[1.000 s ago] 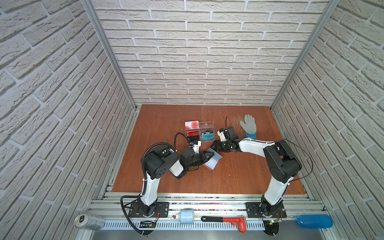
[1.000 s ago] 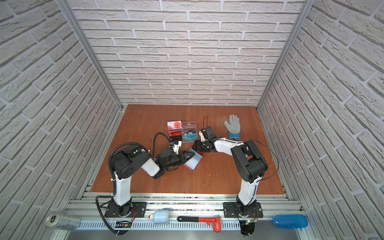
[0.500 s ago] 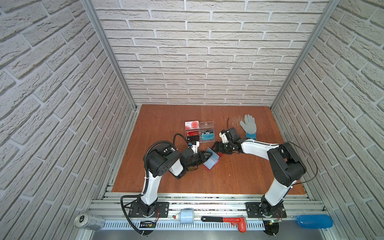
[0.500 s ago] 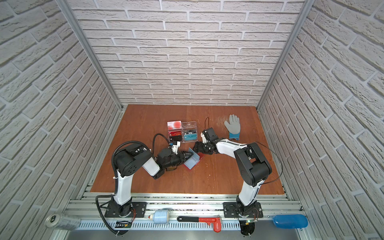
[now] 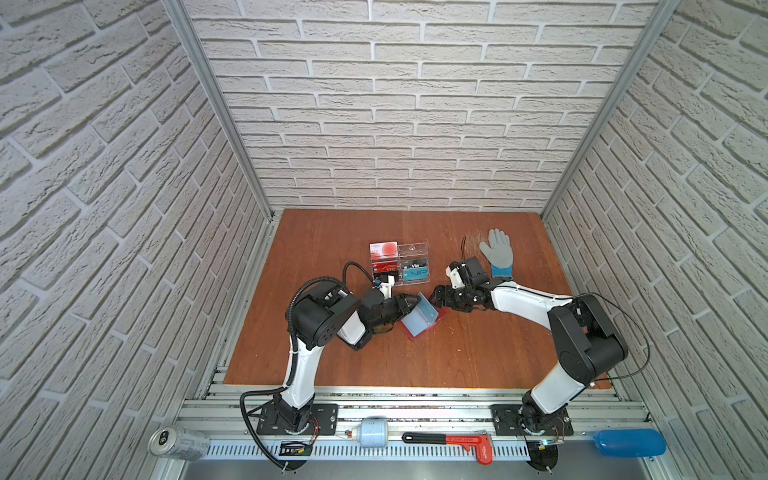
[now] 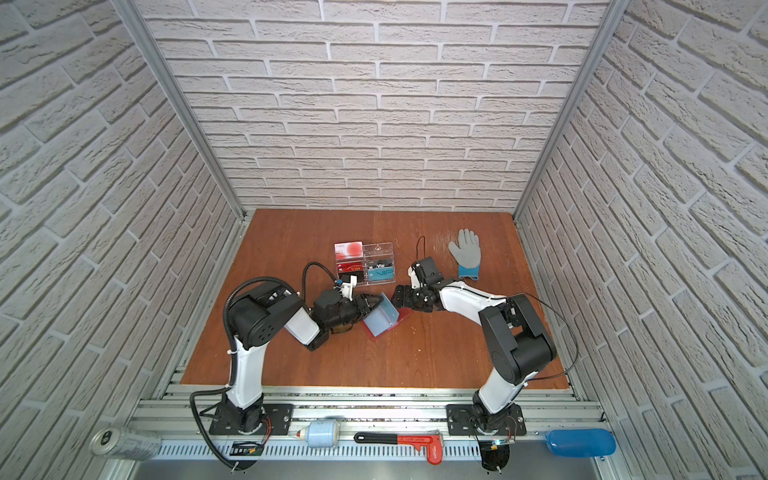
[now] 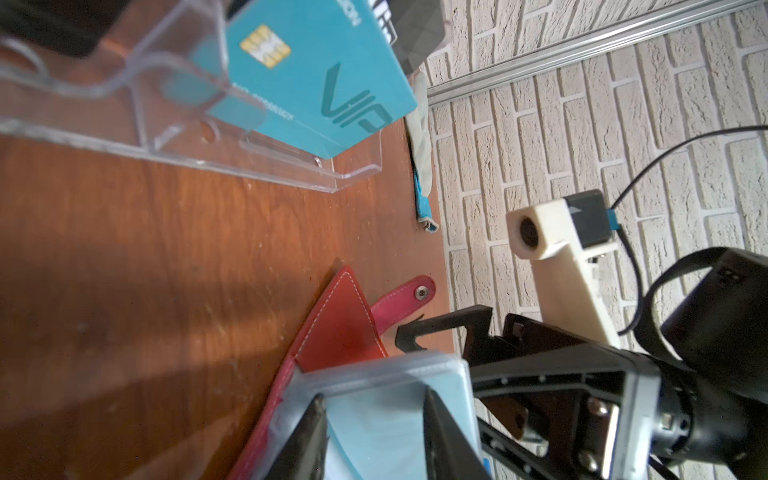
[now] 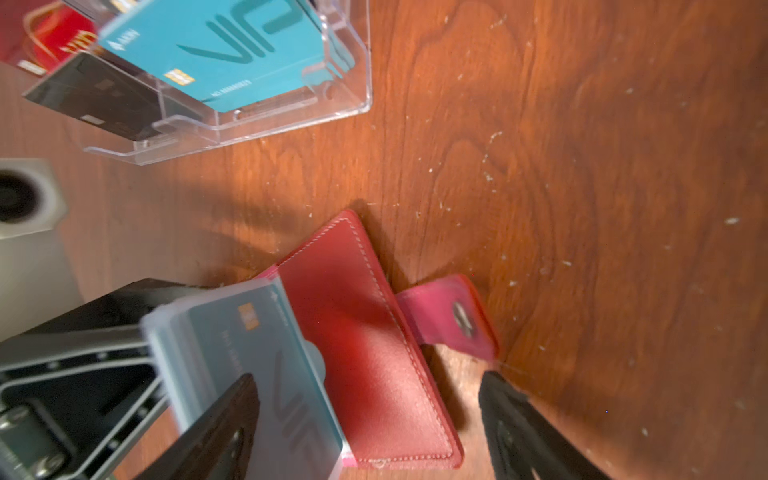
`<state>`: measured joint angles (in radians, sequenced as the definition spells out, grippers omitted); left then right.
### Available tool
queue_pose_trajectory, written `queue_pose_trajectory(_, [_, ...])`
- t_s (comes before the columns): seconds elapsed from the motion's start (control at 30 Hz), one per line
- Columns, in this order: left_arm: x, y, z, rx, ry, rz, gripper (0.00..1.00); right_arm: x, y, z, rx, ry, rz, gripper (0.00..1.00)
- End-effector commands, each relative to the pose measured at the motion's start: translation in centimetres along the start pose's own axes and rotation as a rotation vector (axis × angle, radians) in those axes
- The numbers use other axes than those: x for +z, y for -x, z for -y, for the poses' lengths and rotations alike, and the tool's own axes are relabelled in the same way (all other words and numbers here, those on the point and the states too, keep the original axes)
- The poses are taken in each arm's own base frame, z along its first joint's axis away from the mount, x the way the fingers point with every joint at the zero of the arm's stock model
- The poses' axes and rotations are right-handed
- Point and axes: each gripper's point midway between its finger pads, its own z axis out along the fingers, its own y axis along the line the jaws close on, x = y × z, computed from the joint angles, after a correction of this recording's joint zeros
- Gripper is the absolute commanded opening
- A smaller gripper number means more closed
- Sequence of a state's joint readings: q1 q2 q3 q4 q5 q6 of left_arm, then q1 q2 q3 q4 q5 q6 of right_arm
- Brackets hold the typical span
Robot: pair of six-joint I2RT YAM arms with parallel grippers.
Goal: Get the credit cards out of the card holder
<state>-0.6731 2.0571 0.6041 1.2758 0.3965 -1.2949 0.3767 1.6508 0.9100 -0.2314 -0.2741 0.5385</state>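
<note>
Plainly, card holder [image 8: 365, 353] holds credit cards [image 8: 270, 332].

A: Red stitched leather-like card holder [image 8: 353, 311] at the right gripper [image 8: 368, 376]: finish?
B: Smooth, faint sheen. Clear acrylic card stand [image 8: 353, 95] beyond it: glossy. Brown wooden tabletop [image 8: 582, 166]: grained, satin, dust-flecked.

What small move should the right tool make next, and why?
Probably move the right tool to the front card and close on its free edge. Its jaws stand open over the red flap of the holder, gripping nothing; the left tool holds the pale sleeves up, and that card shows at the notch.
</note>
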Motion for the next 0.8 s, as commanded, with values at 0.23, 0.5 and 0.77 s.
queue_pose_trajectory(0.23, [-0.1,1.4,2.9,0.067,-0.039,0.000,0.42,-2.2,0.6,-1.4,-0.053,0.057,0.062,0.87])
queue_pose_trajectory(0.5, [-2.2,2.4,6.0,0.121,-0.052,0.021,0.60,-0.6,-0.2,-1.5,-0.041,0.077,-0.003,0.85])
queue_pose_trajectory(0.77, [-5.2,2.3,5.6,0.144,0.035,0.053,0.93,0.6,-1.0,-0.2,-0.026,0.017,-0.067,0.70])
